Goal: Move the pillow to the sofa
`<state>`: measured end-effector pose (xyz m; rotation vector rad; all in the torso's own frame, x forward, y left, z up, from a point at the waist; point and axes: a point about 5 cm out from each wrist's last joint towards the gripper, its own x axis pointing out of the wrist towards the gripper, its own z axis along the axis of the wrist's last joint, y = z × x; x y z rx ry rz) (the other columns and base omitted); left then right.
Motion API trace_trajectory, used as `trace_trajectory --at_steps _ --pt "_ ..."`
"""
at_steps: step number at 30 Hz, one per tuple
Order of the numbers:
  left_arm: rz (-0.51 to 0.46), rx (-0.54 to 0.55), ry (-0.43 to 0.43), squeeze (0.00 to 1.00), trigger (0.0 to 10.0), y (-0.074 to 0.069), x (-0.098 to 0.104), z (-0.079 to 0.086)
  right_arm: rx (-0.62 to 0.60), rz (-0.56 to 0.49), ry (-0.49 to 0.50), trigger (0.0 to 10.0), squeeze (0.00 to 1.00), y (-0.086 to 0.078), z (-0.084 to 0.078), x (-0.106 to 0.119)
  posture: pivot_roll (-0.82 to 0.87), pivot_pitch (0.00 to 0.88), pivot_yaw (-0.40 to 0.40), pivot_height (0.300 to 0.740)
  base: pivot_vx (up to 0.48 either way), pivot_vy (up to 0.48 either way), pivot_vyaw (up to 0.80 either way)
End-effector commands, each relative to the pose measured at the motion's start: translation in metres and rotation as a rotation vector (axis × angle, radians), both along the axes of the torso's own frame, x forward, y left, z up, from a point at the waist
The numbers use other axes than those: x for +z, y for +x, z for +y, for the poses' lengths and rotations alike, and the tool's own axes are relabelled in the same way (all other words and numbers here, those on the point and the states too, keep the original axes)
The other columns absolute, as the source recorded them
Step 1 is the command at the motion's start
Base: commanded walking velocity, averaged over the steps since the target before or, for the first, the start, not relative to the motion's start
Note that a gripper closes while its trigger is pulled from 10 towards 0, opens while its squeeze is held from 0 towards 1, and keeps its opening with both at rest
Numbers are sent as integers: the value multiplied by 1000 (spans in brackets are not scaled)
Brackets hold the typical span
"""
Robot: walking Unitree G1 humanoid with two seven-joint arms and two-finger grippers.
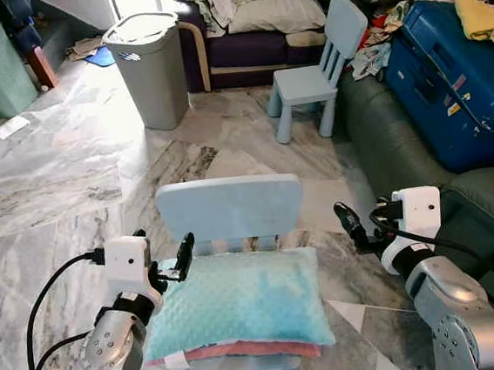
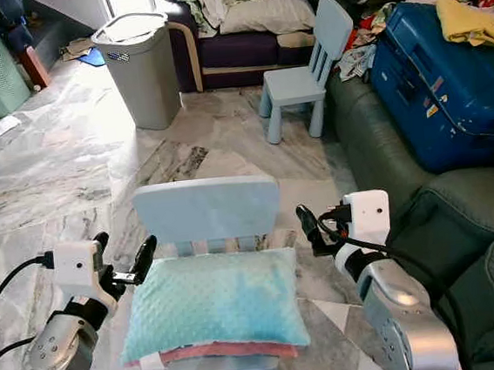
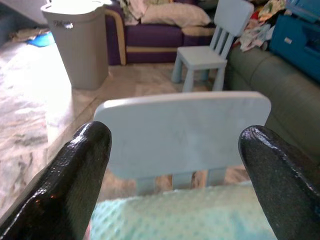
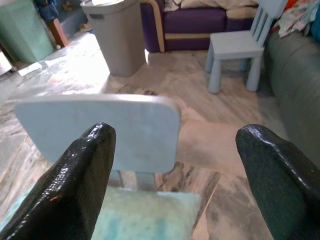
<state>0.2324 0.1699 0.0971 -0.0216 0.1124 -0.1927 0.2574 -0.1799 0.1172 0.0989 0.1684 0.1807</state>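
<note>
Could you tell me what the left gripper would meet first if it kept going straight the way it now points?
Most likely the backrest of the near blue chair. The left gripper, jaws open, points over the far edge of the pillow straight at the backrest, though depth is hard to judge.

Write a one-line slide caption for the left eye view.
Both grippers, left and right, flank the teal pillow on a small blue chair, jaws open.
</note>
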Motion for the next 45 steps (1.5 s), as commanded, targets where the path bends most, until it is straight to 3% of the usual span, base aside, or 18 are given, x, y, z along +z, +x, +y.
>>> trace_trajectory --at_steps 1,15,40,45 --pt "9 10 16 0 10000 -6 1 3 26 4 8 10000 0 -5 5 1 -4 86 -11 740 0 0 0" --pt "95 14 34 0 10000 -39 -3 8 70 111 1 10000 0 -31 8 -15 23 211 -28 740 0 0 0" --pt "119 -3 42 0 10000 -37 2 9 90 121 9 10000 0 -34 14 -12 23 221 -21 740 0 0 0" --pt "120 0 43 0 10000 -37 2 10 93 116 8 10000 0 -32 14 -11 25 222 -20 714 0 0 0"
